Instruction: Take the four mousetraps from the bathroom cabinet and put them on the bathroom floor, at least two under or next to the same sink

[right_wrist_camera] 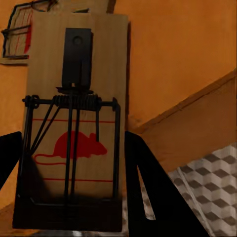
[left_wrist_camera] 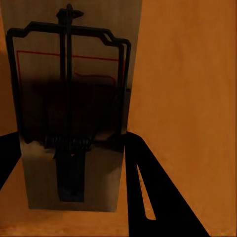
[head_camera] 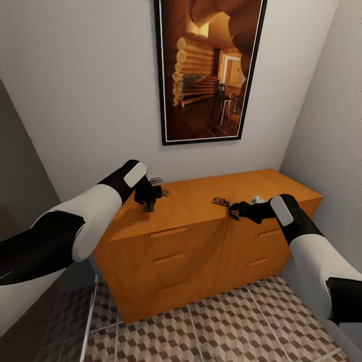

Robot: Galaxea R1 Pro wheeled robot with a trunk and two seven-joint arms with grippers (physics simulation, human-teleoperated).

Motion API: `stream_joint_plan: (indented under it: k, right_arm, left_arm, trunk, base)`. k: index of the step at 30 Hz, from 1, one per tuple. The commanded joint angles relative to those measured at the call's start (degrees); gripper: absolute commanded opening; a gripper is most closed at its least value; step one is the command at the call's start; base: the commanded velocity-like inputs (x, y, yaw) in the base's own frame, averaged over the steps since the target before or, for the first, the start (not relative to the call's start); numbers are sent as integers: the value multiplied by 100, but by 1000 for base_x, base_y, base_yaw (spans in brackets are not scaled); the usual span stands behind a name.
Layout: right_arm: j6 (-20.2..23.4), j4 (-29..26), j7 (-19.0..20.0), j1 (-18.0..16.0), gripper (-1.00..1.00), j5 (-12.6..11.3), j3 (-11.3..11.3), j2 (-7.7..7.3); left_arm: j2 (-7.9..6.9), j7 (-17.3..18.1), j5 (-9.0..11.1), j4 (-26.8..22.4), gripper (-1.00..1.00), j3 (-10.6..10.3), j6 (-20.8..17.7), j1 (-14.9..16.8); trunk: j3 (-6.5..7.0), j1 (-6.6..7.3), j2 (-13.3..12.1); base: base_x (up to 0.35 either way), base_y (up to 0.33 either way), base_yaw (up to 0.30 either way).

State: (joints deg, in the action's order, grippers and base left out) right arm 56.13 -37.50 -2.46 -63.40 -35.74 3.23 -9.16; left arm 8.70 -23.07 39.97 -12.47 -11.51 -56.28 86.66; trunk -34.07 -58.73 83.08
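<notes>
— Where are your claws?

— Both are over the cabinet [head_camera: 201, 201] top. My left claw [head_camera: 149, 203] sits near its back left corner, and the left wrist view shows a trap [left_wrist_camera: 74, 118] clamped between the fingers [left_wrist_camera: 158, 192]. My right claw [head_camera: 236, 210] is at the front edge, closed on a second trap [right_wrist_camera: 74, 128], the one with the red mouse print.

— Any others?

— A third trap [head_camera: 220, 201] lies flat on the top just beside the right claw. Something small and pale [head_camera: 155, 178] rests by the wall behind my left wrist; I can't tell what it is.

— And the floor?

— The cube-patterned floor [head_camera: 211, 332] spreads below the drawers. A framed picture [head_camera: 208, 70] hangs above the cabinet.
</notes>
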Motion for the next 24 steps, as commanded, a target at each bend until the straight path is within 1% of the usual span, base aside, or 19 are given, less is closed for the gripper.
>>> stream_joint_plan:
  k: [1,3,6,7,24]
  right_arm:
    - [4,15,-9,3,-100,33,-7,1]
    - [4,15,-9,3,-100,-18,-7,1]
    - [4,14,-9,3,-100,-21,-14,3]
    - [4,14,-9,3,-100,387,-15,2]
    - [4,14,-9,3,-100,387,-7,-20]
  left_arm:
    - [0,13,-16,-1,-100,0,-6,0]
    - [0,13,-16,-1,-100,0,-6,0]
    - [0,13,-16,-1,-100,0,-6,-1]
    - [0,13,-16,-1,-100,-2,-6,0]
    - [0,13,-16,7,-100,-4,-25,-3]
  trunk:
    - [-1,0,0]
    - [-1,0,0]
    - [-1,0,0]
    - [-1,0,0]
    - [-1,0,0]
  base:
    - [-305,-4,0]
    - [-317,-2,0]
    - [-327,-5,0]
    - [-330,-44,0]
    - [-331,-95,0]
